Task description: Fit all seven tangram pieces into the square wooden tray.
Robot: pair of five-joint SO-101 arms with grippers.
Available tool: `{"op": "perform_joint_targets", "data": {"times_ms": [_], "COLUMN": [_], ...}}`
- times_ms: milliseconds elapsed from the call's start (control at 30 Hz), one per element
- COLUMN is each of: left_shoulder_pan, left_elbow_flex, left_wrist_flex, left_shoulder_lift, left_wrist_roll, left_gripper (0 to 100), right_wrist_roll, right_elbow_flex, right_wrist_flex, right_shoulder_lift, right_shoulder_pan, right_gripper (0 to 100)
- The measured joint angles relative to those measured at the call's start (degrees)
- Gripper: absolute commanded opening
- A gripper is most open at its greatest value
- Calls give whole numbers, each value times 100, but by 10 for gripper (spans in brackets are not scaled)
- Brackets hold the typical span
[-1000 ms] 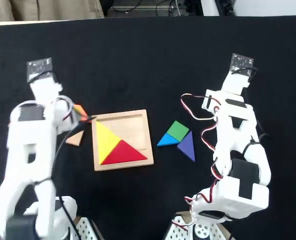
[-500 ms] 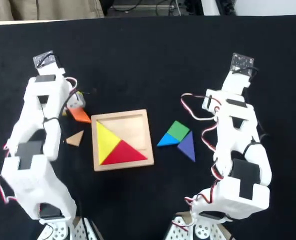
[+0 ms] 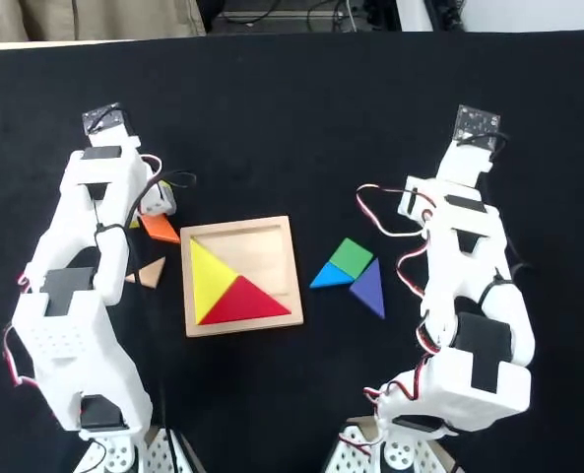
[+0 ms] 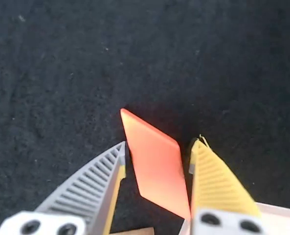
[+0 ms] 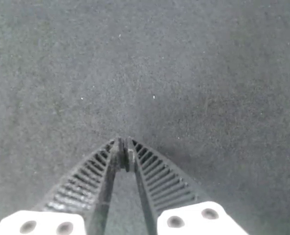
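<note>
The left pincer (image 4: 159, 146) is open with the orange piece (image 4: 157, 166) lying flat between its two fingers, the tray (image 3: 237, 223) sits just beside it, and the right pincer (image 5: 123, 147) is closed tight over black cloth (image 5: 184, 73).

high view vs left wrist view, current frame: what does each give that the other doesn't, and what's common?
High view adds: the yellow triangle and red triangle seated in the tray, and the green square, blue triangle and purple triangle loose beside it.
Left wrist view adds: the left arm's fingers open, one on each side of the orange piece; contact unclear.
Shared: the orange piece, the black table, a tray corner and part of the tan triangle.
</note>
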Motion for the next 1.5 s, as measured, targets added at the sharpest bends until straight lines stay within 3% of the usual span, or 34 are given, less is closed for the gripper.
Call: {"op": "perform_joint_targets", "data": {"times_ms": [167, 433, 567, 733, 900, 1067, 1267, 1500], "left_shoulder_pan": [53, 79, 167, 941, 1873, 2664, 3235, 3481], "left_elbow_flex": [0, -114, -607, -967, -563, 624, 2180, 3024], "left_wrist_flex": [0, 35, 818, 2127, 2338, 1591, 35, -712], "left_shoulder_lift": [0, 0, -88, -774, -1635, -2523, -3270, -3305], "left_wrist_roll": [-70, -185, -220, -220, 220, 1090, 1978, 2013], "left_gripper": [48, 35, 35, 35, 40, 37, 39, 37], "right_wrist_roll": [0, 0, 0, 0, 0, 0, 0, 0], "right_elbow_flex": [0, 0, 0, 0, 0, 0, 0, 0], "right_wrist_flex": [0, 0, 0, 0, 0, 0, 0, -44], "right_shoulder_lift": [0, 0, 0, 0, 0, 0, 0, 0], "right_shoulder_pan": [0, 0, 0, 0, 0, 0, 44, 44], "right_gripper": [15, 15, 15, 15, 15, 15, 15, 15]}}
